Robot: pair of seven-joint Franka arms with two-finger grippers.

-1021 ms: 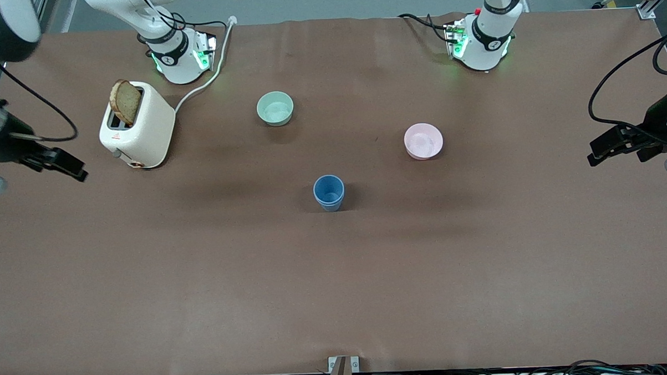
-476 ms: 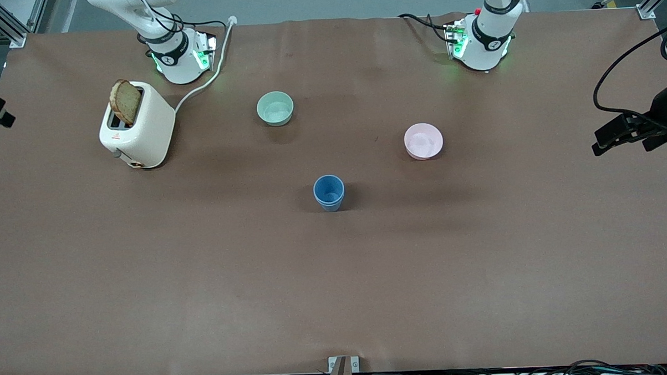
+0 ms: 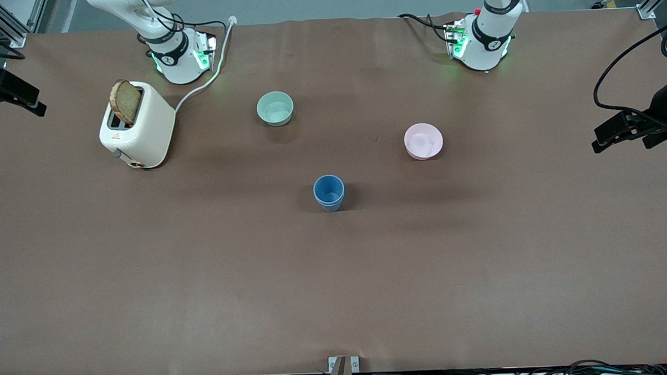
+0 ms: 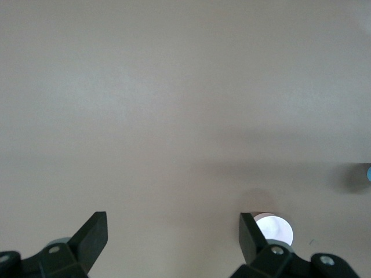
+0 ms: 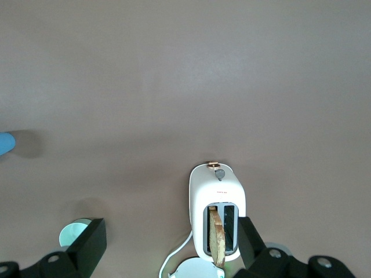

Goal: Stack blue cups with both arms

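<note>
Only one blue cup (image 3: 328, 192) is seen on the bench (image 3: 336, 276), upright, about mid-bench, nearer the front camera than the pink bowl (image 3: 423, 141) and the green bowl (image 3: 275, 108). A second rim seems to be nested inside it, but that can't be told for sure.

The left gripper (image 4: 171, 240) is held wide open with nothing between its fingers, up over the left arm's end of the bench. A sliver of the cup is caught at the edge of its wrist view.

The right gripper (image 5: 171, 243) is likewise spread wide and empty, parked high at the right arm's end, near the toaster (image 3: 136, 125). A slice of toast (image 3: 126, 102) is seen sticking out of the toaster's slot.
</note>
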